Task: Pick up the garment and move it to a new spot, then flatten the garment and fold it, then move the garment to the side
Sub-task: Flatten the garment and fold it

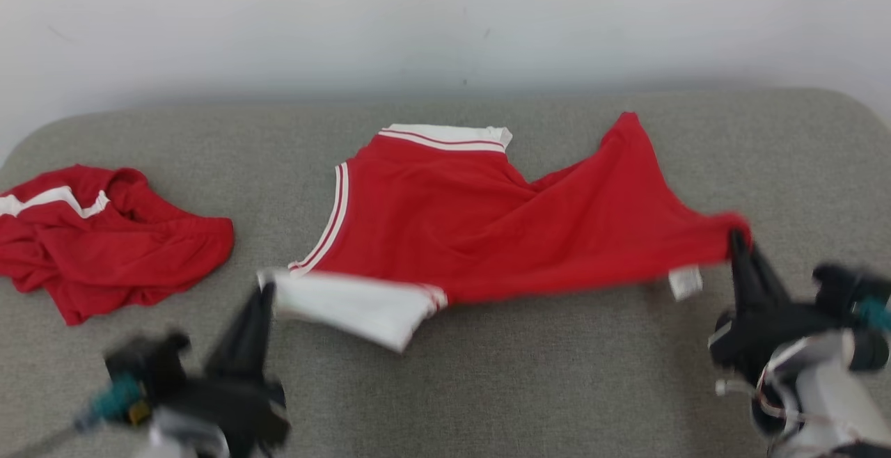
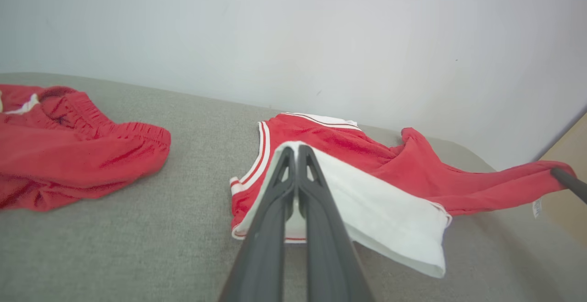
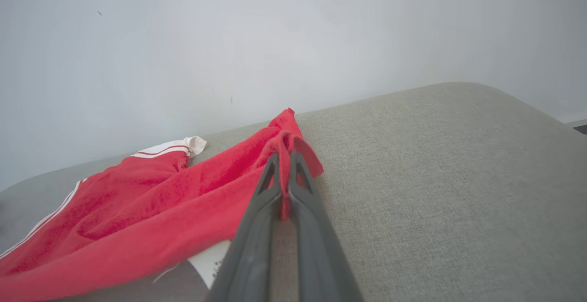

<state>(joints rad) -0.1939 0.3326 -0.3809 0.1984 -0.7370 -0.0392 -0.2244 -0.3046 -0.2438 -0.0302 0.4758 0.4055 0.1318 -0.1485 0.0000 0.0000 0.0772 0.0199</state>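
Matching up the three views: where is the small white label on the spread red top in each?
Head view: label at lower right edge of the top, just left of the right end effector.
Left wrist view: label far right, under the stretched red corner.
Right wrist view: label bottom, left of centre, under the red hem.
Shared landmark: striped white band at the top's far edge.

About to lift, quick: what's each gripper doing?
Left gripper: shut on the garment, white corner.
Right gripper: shut on the garment, red corner.
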